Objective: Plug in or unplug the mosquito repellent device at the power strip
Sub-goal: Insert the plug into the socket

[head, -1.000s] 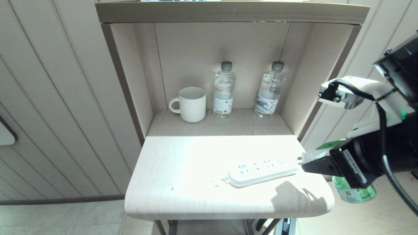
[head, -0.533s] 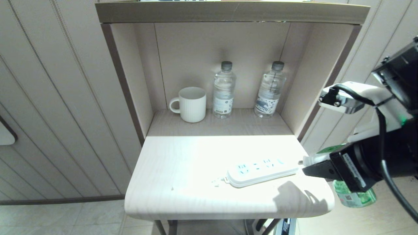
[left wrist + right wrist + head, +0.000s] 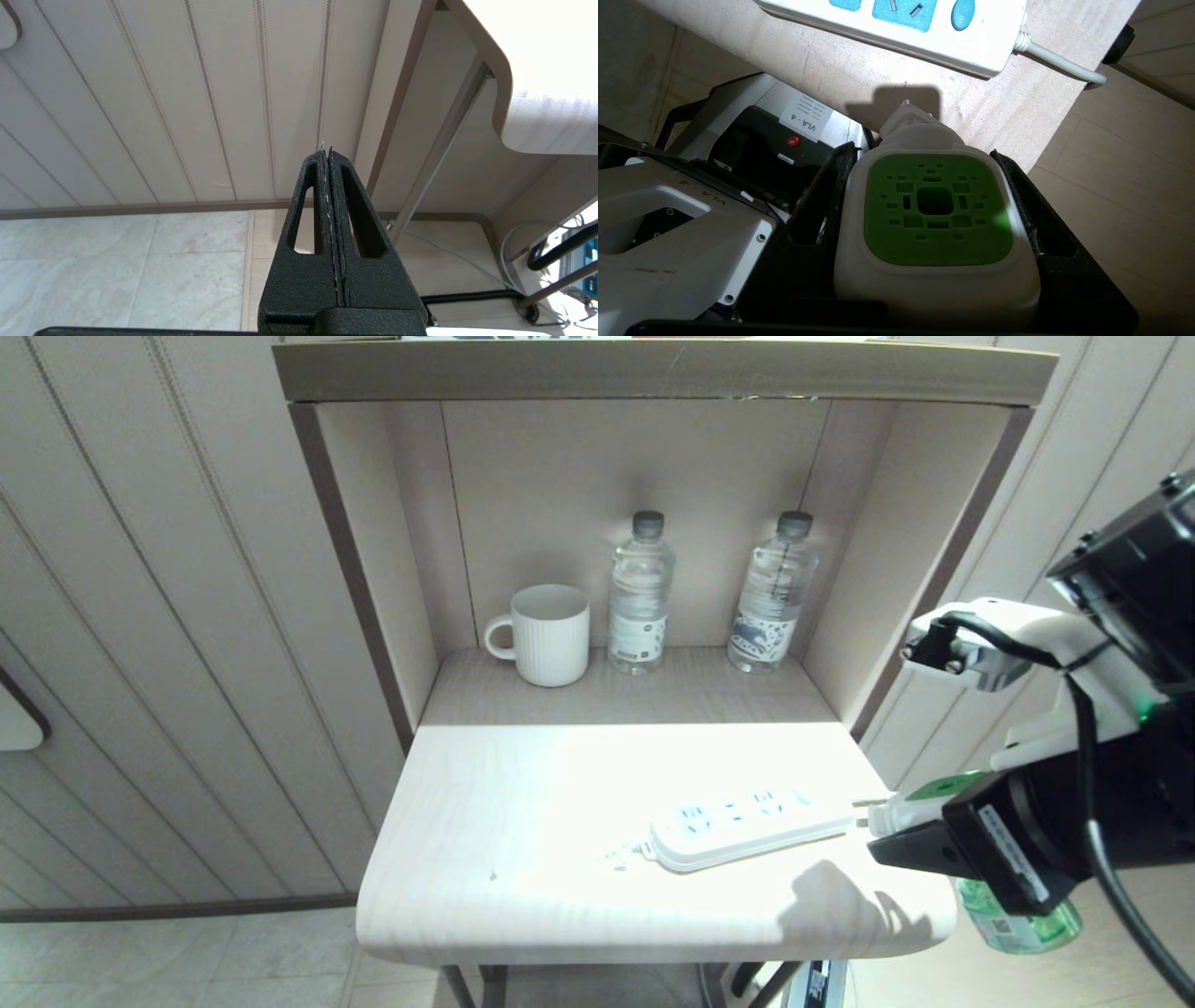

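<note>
1 arm works: the right gripper [image 3: 910, 845], jaws clamped on the mosquito repellent device [image 3: 936, 224], has sunk slightly over the last second, prongs just off the power strip [image 3: 747, 823] end, so plugging remains undone. Left gripper [image 3: 330, 161] hangs parked, fingers pressed together.

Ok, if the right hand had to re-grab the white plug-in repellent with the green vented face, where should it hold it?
Much as now: the right hand clamps the white, green-faced mosquito repellent device across its two flat side walls, coming from behind, away from the prongs. That leaves the plug end free toward the long white power strip, and the green bottle hanging clear below.
</note>
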